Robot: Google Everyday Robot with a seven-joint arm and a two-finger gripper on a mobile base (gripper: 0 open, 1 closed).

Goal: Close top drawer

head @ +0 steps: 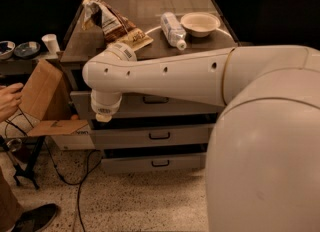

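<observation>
The top drawer is the wide grey one just under the counter, with a small dark handle at the centre of its front. Its front stands a little out from the cabinet. My white arm crosses in front of it from the right, and its bent joint hangs over the left part of the drawer front. My gripper shows just below the joint, pointing down.
On the countertop lie a snack bag, a water bottle and a bowl. Two lower drawers sit below. An open cardboard box, cables, a person's hand and a shoe are at the left.
</observation>
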